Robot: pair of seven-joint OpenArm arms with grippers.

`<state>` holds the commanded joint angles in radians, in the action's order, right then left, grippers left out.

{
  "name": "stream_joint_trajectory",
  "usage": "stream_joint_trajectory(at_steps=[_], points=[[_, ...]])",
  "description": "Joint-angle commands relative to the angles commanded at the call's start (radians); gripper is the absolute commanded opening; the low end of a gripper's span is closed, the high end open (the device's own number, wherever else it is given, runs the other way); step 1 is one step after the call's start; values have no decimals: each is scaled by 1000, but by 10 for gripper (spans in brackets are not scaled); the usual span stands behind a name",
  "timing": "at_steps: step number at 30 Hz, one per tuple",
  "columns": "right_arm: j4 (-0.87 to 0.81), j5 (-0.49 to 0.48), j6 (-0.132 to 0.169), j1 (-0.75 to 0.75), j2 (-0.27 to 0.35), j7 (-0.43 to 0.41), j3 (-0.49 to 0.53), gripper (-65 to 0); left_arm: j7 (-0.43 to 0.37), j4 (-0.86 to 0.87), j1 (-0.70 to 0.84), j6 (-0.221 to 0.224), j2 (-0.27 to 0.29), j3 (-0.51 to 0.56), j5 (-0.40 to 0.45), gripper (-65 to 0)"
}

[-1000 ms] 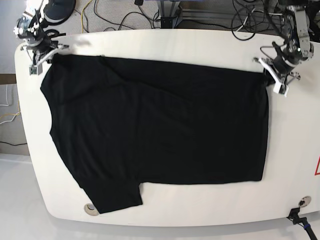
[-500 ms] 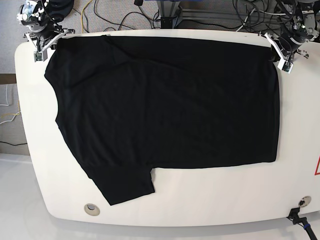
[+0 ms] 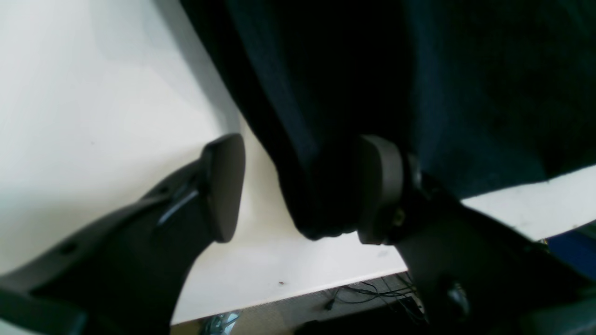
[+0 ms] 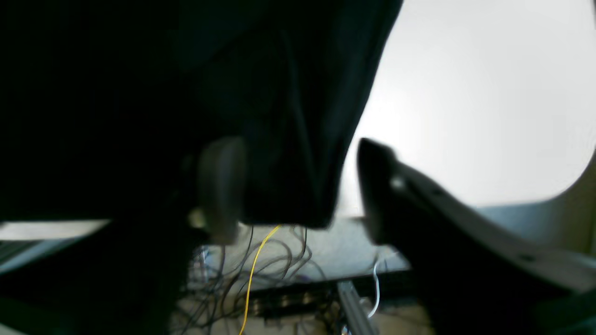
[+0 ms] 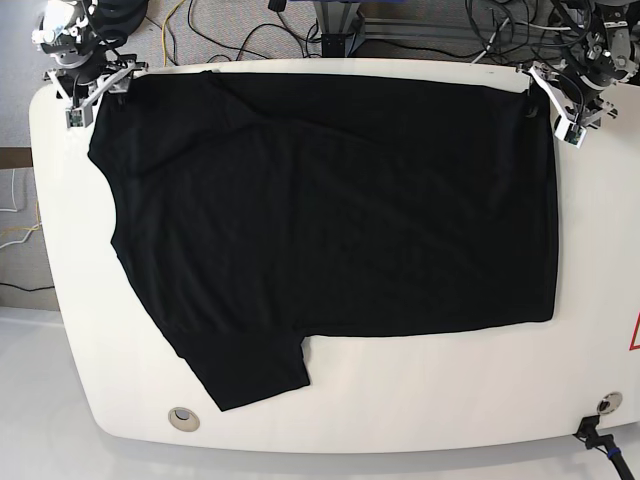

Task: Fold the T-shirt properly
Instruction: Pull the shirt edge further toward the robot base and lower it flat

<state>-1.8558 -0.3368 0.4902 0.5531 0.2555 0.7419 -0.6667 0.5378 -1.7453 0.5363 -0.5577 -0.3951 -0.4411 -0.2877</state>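
Observation:
The black T-shirt (image 5: pixel 330 210) lies spread flat on the white table (image 5: pixel 450 400), its top edge along the far side and one sleeve pointing to the near left. My left gripper (image 5: pixel 552 103) is at the shirt's far right corner. In the left wrist view it (image 3: pixel 300 188) is open, with the cloth corner (image 3: pixel 316 204) hanging between the pads and resting against the right pad (image 3: pixel 377 190). My right gripper (image 5: pixel 100 92) is at the far left corner. It (image 4: pixel 298 190) is also open, astride the cloth corner (image 4: pixel 288 186).
Cables (image 5: pixel 250 30) and a metal frame lie beyond the table's far edge. Two round holes (image 5: pixel 182 417) (image 5: pixel 604 404) sit near the front edge. A red mark (image 5: pixel 634 335) shows at the right edge. Bare white table borders the shirt at front and right.
Over the last second both grippers pulled the shirt's top edge to the table's far side. Since half a second ago the shirt lies still and both arms stay at its corners.

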Motion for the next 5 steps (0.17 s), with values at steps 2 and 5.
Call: stream_joint_trajectory(at_steps=[2, 5], points=[[-31, 5, 0, -32, -3, 0, -12, -223, 2, -32, -34, 0, 0, 0, 0, -307], [-41, 5, 0, -86, 2, 0, -8, -223, 3, -71, -98, 0, 0, -2, 0, -307]])
